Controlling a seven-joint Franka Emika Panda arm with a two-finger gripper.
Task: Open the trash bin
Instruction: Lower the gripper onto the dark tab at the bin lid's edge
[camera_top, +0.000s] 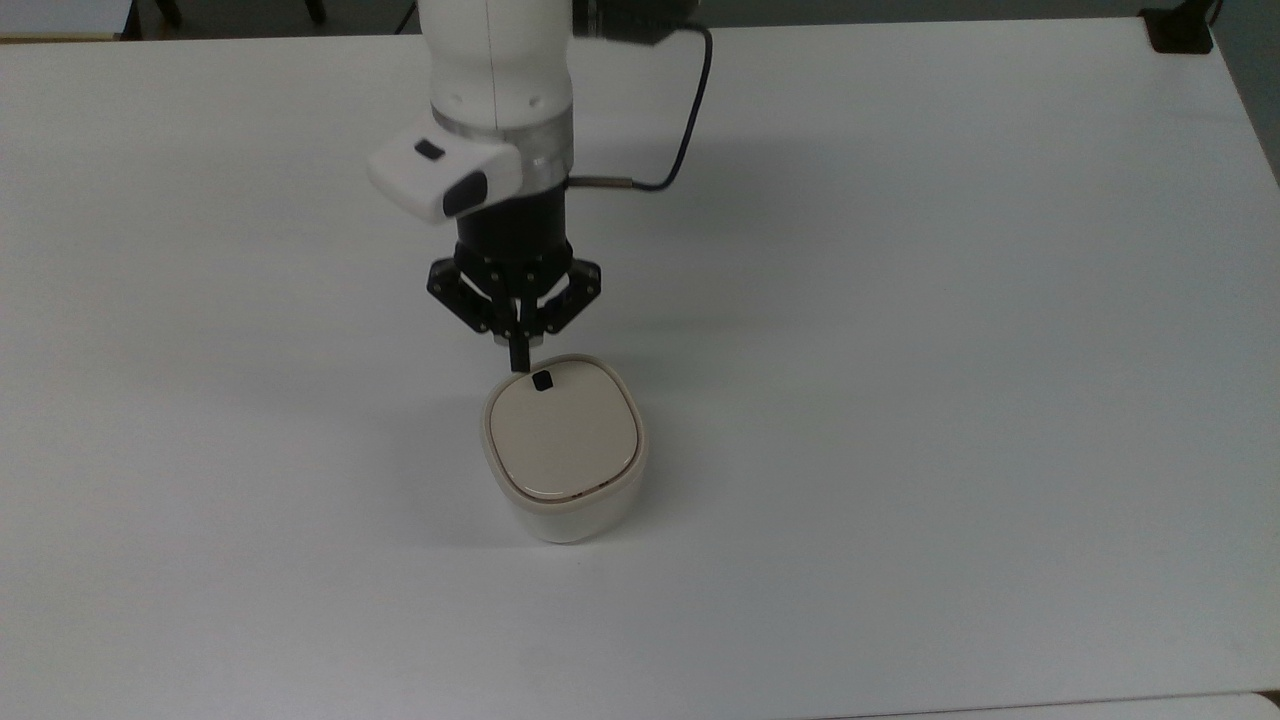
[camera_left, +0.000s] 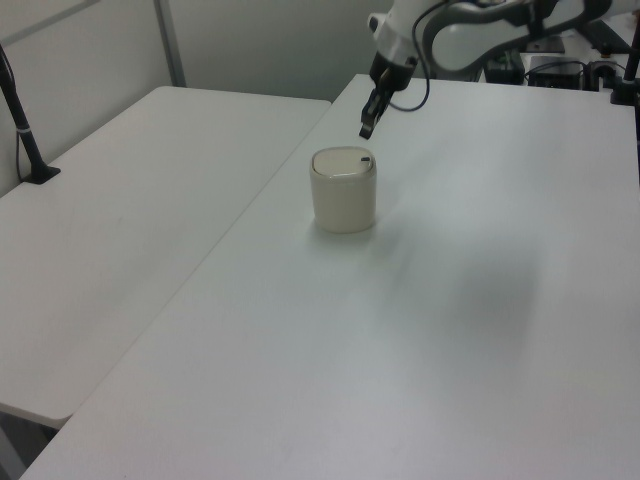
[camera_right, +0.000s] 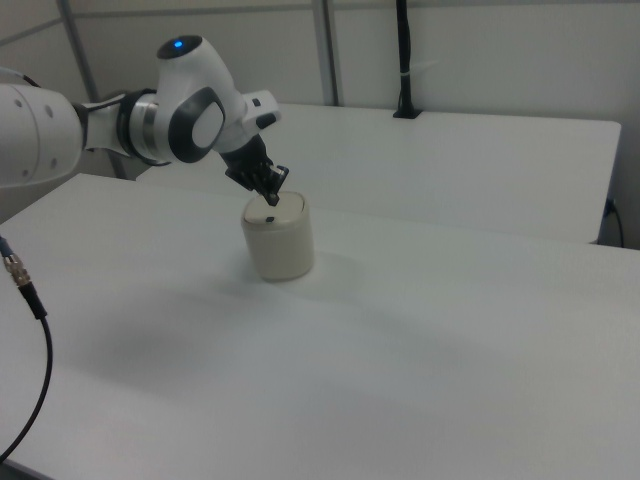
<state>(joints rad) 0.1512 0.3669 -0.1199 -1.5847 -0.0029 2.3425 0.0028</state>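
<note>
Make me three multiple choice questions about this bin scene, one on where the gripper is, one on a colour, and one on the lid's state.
1. Where is the gripper?
A. Just above the button-side rim of the trash bin
B. Resting flat on the table
C. Inside the bin

2. What colour is the button?
A. Red
B. Black
C. Green

3. What state is the lid in?
A. Flipped up
B. Removed
C. Flat and closed

Answers: 1 A, the left view shows the tips in the air close above the button side; 2 B, a small black square sits at the rim; 3 C, the lid lies flush on the bin.
</note>
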